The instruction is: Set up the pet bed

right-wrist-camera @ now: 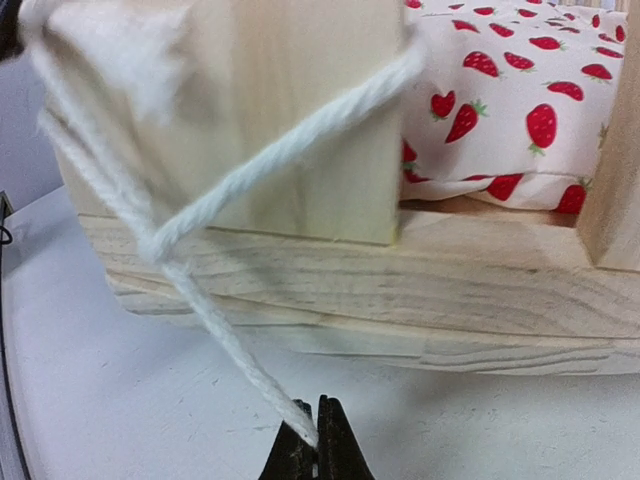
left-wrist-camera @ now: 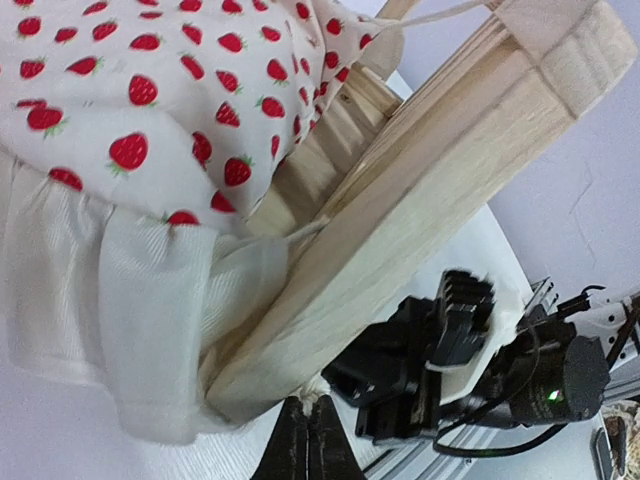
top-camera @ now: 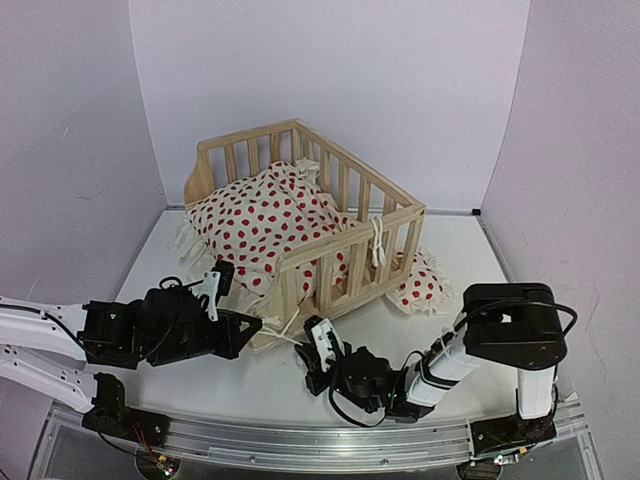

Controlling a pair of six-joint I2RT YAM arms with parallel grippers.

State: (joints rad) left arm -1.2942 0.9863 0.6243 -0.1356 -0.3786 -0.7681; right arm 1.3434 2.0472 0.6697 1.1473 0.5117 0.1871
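The pet bed (top-camera: 345,238) is a pine frame with slatted rails, tilted on the table, and its red-dotted white cushion (top-camera: 265,215) is bunched inside. Two white tie strings (top-camera: 280,325) trail off the frame's near corner. My left gripper (top-camera: 256,333) sits at that corner; in the left wrist view it (left-wrist-camera: 308,405) is shut on a string end just under the frame's bottom rail (left-wrist-camera: 450,190). My right gripper (top-camera: 303,352) lies low on the table to the right. In the right wrist view it (right-wrist-camera: 318,440) is shut on a taut string (right-wrist-camera: 220,330) that loops around the corner post (right-wrist-camera: 290,110).
A small red-dotted pillow (top-camera: 425,285) lies partly under the frame's right end. Another string is tied in a bow on the front rail (top-camera: 377,240). The cushion's ruffle (top-camera: 190,245) spills over the frame's left side. White walls close in the back and both sides.
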